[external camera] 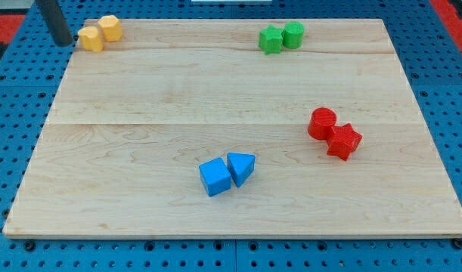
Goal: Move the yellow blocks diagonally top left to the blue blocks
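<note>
1. Two yellow blocks (100, 33) are seen touching at the bench's (178, 91) top-left corner, my tip (64, 43) just left of them.
2. Two blue blocks (227, 174) are found bottom-centre.
3. Two green blocks (282, 37), two red blocks (334, 134) are counted.
4. No claw is fitted.

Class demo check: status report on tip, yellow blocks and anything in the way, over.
My tip at view's top left, just left of yellow blocks. Blue blocks low centre. Nothing between them.

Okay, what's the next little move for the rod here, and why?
Probably moving my tip right, into the yellow blocks. The yellow blocks sit at the board's top-left corner, diagonally up-left of the blue blocks, and my tip is just left of them, so pushing on could move them inward from the edge.
</note>
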Controlling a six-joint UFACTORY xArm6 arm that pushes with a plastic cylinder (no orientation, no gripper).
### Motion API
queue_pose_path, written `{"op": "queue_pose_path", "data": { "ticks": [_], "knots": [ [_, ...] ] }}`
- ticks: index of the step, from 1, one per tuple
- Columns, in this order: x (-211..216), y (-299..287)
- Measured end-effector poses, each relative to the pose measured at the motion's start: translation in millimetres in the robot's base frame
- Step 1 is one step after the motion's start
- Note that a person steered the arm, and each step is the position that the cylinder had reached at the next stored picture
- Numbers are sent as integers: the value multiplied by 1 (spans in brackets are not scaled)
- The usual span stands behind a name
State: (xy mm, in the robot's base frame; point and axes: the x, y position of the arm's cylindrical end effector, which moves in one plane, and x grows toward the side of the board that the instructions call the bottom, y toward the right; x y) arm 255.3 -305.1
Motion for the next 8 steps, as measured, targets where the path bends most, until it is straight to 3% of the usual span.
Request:
{"op": "queue_pose_path", "data": {
  "ticks": [2,3,4,6,7,8],
  "knots": [
    [-16,1],
    [-60,1],
    [-53,48],
    [7,92],
    [1,76],
    [67,64]
  ]
}}
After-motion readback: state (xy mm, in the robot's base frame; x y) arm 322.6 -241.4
